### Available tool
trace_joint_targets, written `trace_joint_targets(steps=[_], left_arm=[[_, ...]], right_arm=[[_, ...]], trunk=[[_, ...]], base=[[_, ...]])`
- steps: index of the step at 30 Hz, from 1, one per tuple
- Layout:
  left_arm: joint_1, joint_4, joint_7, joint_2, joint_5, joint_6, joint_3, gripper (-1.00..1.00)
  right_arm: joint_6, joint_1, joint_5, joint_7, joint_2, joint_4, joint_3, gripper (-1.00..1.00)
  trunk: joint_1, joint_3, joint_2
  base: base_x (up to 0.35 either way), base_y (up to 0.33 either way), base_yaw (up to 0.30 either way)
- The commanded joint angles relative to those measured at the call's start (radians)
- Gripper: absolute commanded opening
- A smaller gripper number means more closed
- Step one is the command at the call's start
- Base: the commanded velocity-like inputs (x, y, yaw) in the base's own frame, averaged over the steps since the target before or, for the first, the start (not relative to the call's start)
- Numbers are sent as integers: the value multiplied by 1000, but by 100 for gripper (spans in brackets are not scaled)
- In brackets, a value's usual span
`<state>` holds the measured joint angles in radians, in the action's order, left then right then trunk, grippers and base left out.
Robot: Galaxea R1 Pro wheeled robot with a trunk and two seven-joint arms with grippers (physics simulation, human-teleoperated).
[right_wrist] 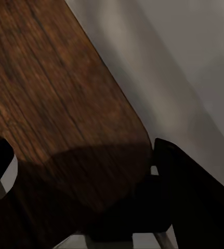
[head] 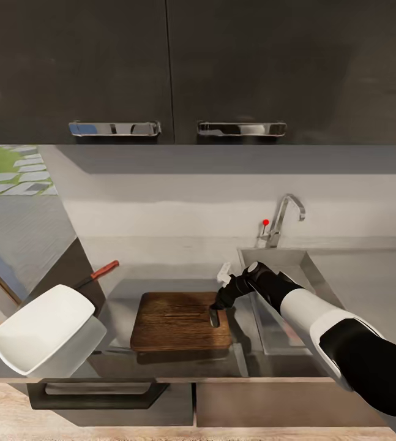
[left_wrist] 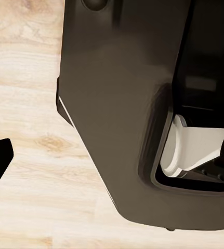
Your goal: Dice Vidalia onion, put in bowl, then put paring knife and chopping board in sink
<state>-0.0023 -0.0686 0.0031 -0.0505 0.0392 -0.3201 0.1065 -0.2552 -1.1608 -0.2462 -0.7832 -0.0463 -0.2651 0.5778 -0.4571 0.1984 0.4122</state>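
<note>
Right claw point(head: 215, 316) over chopping board's point(head: 173, 318) sink-side edge

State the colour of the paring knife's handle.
Red. The paring knife lies on the countertop behind the bowl; it shows best in the head view.

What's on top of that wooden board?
The right gripper is at the board's right end; the rest looks bare. What's under the gripper is hidden.
</note>
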Motion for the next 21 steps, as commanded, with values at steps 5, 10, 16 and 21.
trace_joint_targets(steps=[5,10,16,21], left_arm=[[-1,-2,0,0,4,-5,4,100],[-1,-2,0,0,4,-6,4,100],[-1,-2,0,1,4,-5,4,100],[-1,-2,0,1,4,-6,4,100]], right_arm=[[-6,0,-5,-5,0,-2,-5,-100],[-6,0,-5,-5,0,-2,-6,-100],[-6,0,-5,-5,0,-2,-6,-100],[-6,0,-5,-5,0,-2,-6,-100]], trunk=[[-1,-1,2],[-1,-6,2],[-1,-8,2],[-1,-4,2]], base=[[0,0,-67],[0,0,-122],[0,0,-21],[0,0,-2]])
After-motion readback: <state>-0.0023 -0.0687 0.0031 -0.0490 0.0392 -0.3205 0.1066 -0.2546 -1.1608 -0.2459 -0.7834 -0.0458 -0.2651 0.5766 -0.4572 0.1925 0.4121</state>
